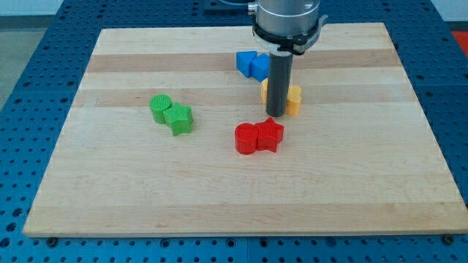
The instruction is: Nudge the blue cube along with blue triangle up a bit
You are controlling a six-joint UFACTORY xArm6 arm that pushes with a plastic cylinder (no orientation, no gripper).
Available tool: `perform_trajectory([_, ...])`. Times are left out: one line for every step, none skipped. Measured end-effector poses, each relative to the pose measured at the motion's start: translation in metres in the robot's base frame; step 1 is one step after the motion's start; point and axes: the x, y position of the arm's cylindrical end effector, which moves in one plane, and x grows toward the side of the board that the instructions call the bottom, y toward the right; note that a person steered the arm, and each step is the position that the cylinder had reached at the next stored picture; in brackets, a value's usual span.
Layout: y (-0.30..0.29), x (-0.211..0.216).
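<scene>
Handless, our arm ends in a bare rod, so no grip state to report: my tip (276, 115) sits amid the yellow blocks (292, 99), below the touching blue cube (259, 67) and blue triangle (244, 61), above the red pair (259, 136); green pair (171, 113) at bench (351, 190) left.

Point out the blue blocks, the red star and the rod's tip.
blue blocks (251, 64): camera view, top faces of the touching pair.
red star (270, 134): camera view, top face.
my tip (276, 115): camera view, rod's lower end, at the yellow blocks (294, 100).
</scene>
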Motion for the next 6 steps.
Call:
perform_trajectory([0.000, 0.008])
perform_trajectory([0.017, 0.010])
perform_trajectory([0.040, 0.010])
perform_trajectory([0.061, 0.010])
perform_trajectory([0.071, 0.010])
perform_trajectory([0.075, 0.009])
